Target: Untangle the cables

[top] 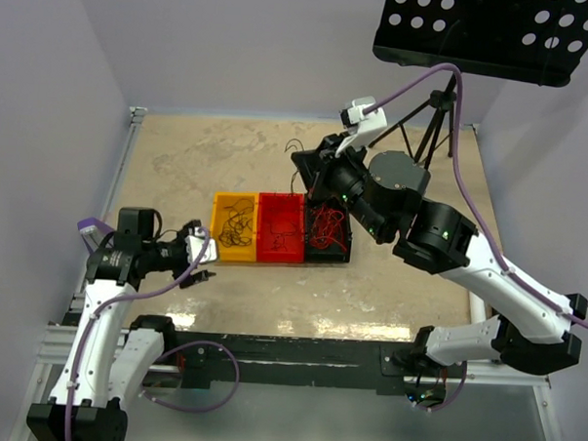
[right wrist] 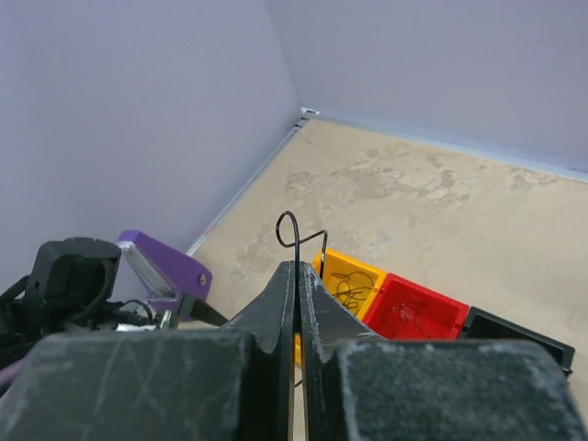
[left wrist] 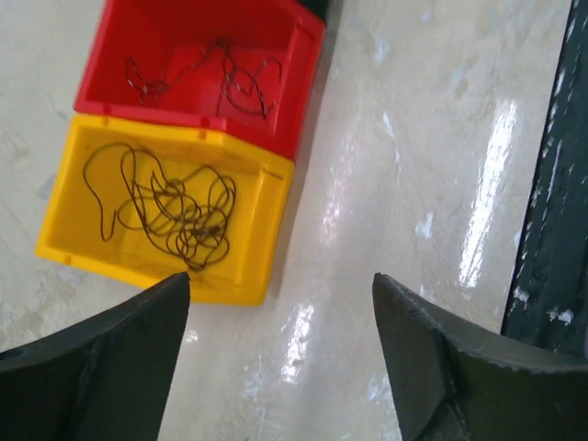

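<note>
On the desk (top: 179,167), the yellow bin (left wrist: 57,241) holding dark cables (left wrist: 175,216) is lying just ahead of the left end effector (left wrist: 281,280), hovering wide and empty; the right end effector (right wrist: 298,268), farther off, is pinching one black cable (right wrist: 297,243) upright.

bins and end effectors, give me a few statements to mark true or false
1. The yellow bin holds dark wires. True.
2. The left end effector grips a wire. False: it is open and empty, near the yellow bin.
3. The right end effector is shut on a thin dark wire. True.
4. The red bin sits at one end of the row. False: it is in the middle, between the yellow bin and the black bin.
</note>
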Motion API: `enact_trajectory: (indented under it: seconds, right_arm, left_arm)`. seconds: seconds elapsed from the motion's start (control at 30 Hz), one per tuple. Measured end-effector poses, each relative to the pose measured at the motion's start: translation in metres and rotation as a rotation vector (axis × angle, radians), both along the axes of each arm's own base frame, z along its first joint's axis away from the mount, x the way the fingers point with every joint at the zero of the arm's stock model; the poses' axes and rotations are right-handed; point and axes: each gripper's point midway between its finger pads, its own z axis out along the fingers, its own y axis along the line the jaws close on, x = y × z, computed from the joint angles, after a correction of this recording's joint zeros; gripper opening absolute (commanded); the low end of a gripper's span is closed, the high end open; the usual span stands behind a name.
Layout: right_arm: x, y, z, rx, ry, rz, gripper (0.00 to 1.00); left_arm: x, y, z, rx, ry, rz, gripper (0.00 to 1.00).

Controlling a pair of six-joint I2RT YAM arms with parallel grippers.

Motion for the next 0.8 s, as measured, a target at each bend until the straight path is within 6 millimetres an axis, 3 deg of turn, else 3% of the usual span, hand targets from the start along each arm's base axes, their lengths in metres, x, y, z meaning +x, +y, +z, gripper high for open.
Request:
enact_trajectory:
  seconds: [0.23, 0.33, 0.43, 0.6, 0.63, 0.8]
  right_arm:
    - [-0.002, 0.017, 0.0, 0.014, 0.014, 0.052, 0.0]
    - [-0.002, 0.027, 0.005, 0.032, 0.011, 0.078, 0.0]
    - [-0.003, 0.034, 0.009, 0.049, 0.008, 0.101, 0.0]
    - [-0.007, 0.042, 0.023, 0.096, -0.006, 0.14, 0.0]
    - [-0.008, 0.043, 0.026, 0.105, -0.009, 0.15, 0.0]
    - [-0.009, 0.044, 0.032, 0.123, -0.017, 0.158, 0.0]
  left_arm:
    - [-0.003, -0.04, 0.062, -0.336, 0.033, -0.028, 1.0]
    - [-0.002, -0.048, 0.073, -0.415, 0.086, -0.041, 1.0]
    - [0.003, -0.052, 0.071, -0.45, 0.15, -0.044, 1.0]
    - [0.007, -0.056, 0.063, -0.486, 0.246, -0.062, 0.57]
    - [0.006, -0.057, 0.064, -0.491, 0.247, -0.067, 0.52]
    - [0.003, -0.058, 0.069, -0.492, 0.205, -0.099, 0.5]
